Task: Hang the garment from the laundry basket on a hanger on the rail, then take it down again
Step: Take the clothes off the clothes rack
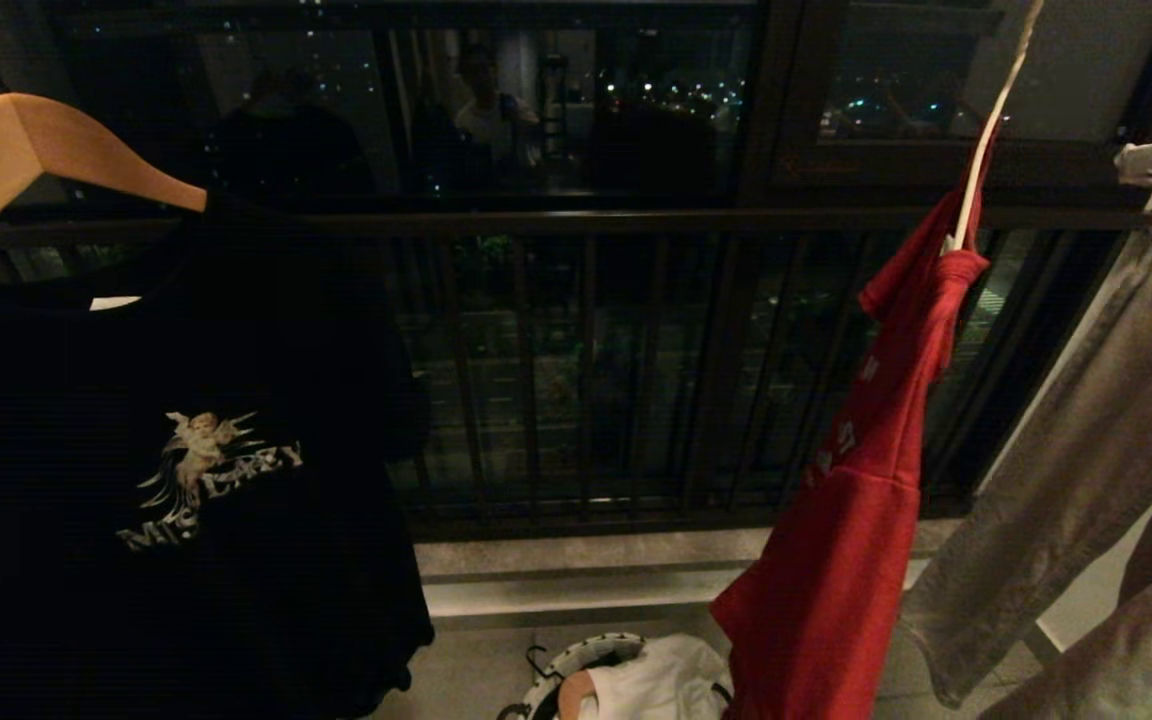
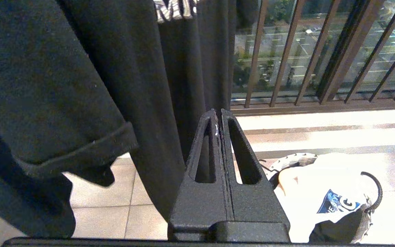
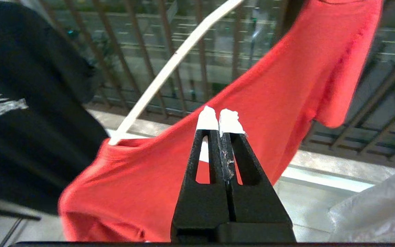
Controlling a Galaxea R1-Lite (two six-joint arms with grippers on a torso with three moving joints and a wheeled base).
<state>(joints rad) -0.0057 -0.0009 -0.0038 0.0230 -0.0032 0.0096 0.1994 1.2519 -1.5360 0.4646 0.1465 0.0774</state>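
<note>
The red garment (image 1: 836,540) hangs lopsided from one arm of the thin cream hanger (image 1: 986,140) at the right, and the rail above is out of view. In the right wrist view my right gripper (image 3: 219,116) is shut, with nothing between its white-tipped fingers. It points at the garment (image 3: 149,178) just below the hanger's arm (image 3: 170,68), and I cannot tell if it touches the cloth. My left gripper (image 2: 218,111) is shut and empty, parked low beside a black T-shirt. The laundry basket (image 1: 576,655) stands on the floor below, its patterned rim (image 2: 293,159) showing. Only my right gripper is in the head view.
A black T-shirt (image 1: 186,450) with an angel print hangs on a tan wooden hanger (image 1: 26,150) at the left. A white T-shirt (image 1: 666,680) fills the basket. Grey clothing (image 1: 1086,450) hangs at the far right. A dark balcony railing (image 1: 576,380) stands behind everything.
</note>
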